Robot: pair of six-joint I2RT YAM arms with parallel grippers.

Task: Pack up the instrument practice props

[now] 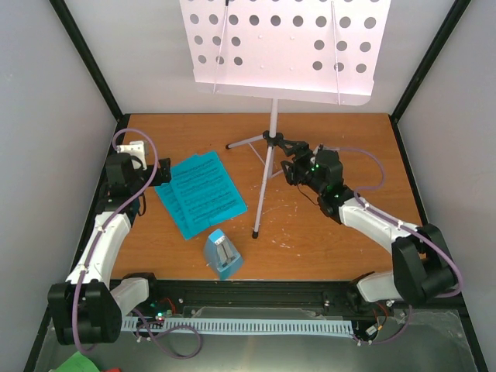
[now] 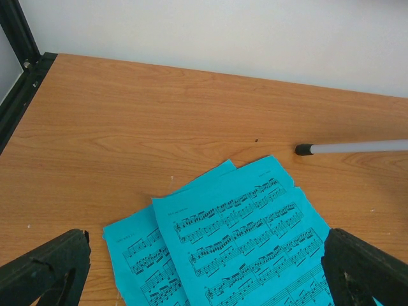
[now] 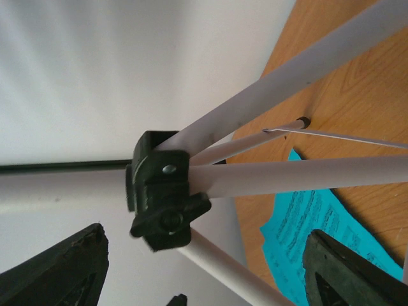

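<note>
The grey tripod music stand [image 1: 270, 155] stands at the table's back middle, its perforated desk [image 1: 287, 46] high up. Bright-blue sheet-music pages [image 1: 200, 194] lie overlapping at left centre. The light-blue metronome [image 1: 222, 254] stands near the front edge. My left gripper [image 1: 161, 174] is open at the pages' left edge; in the left wrist view the pages [image 2: 242, 242] lie between and beyond its fingers [image 2: 44, 271]. My right gripper [image 1: 292, 159] is open just right of the stand's black leg hub [image 3: 162, 197]. That hub sits ahead of the open jaws, untouched.
One stand leg tip [image 2: 303, 150] rests on the wood just beyond the pages. Another leg [image 1: 260, 209] reaches toward the table's front, ending near the metronome. Grey walls and a black frame [image 1: 85, 54] close in the table on three sides.
</note>
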